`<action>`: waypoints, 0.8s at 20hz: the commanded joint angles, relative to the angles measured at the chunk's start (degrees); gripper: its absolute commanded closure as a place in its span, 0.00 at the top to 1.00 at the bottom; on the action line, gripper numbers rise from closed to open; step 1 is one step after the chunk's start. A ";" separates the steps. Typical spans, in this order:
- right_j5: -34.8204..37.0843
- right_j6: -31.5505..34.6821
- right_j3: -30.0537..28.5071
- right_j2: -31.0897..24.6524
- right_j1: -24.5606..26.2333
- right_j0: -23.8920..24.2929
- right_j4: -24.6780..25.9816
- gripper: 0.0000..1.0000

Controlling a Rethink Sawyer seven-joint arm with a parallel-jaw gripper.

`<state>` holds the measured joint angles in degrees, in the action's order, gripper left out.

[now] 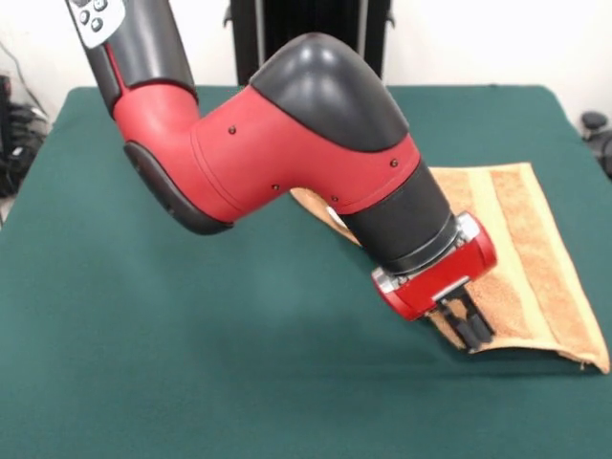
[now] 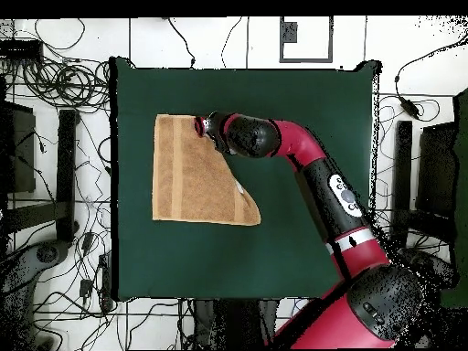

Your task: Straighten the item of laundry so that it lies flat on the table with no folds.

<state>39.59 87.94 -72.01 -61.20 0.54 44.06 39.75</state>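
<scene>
The item of laundry (image 1: 535, 258), a tan-orange towel with a paler woven band, lies at the right of the green table (image 1: 191, 373). From overhead the towel (image 2: 187, 183) has a slanted right edge, as if one part is folded over. A small white label (image 2: 239, 186) shows on that slanted edge. My gripper (image 1: 473, 330) is tilted down at the towel's near-left corner, with its dark fingers close together on the cloth edge. In the overhead view the gripper (image 2: 200, 124) sits at the towel's upper right corner. The arm hides part of the towel's left side.
My red and black arm (image 1: 306, 143) reaches low across the middle of the table. Bare green cloth (image 2: 302, 247) spreads on the side away from the towel. Cables and dark equipment (image 2: 55, 101) lie on the floor around the table.
</scene>
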 commanded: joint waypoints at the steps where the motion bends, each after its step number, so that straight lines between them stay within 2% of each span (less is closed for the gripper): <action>1: -5.78 -0.38 -1.99 7.89 -8.66 -4.79 6.40 0.00; 13: -6.30 0.23 0.38 10.52 -8.07 -7.44 5.32 0.00; 16: -4.86 -2.28 2.02 10.36 -6.79 -8.04 4.39 0.00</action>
<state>34.37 87.94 -72.05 -57.04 -8.87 39.75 42.89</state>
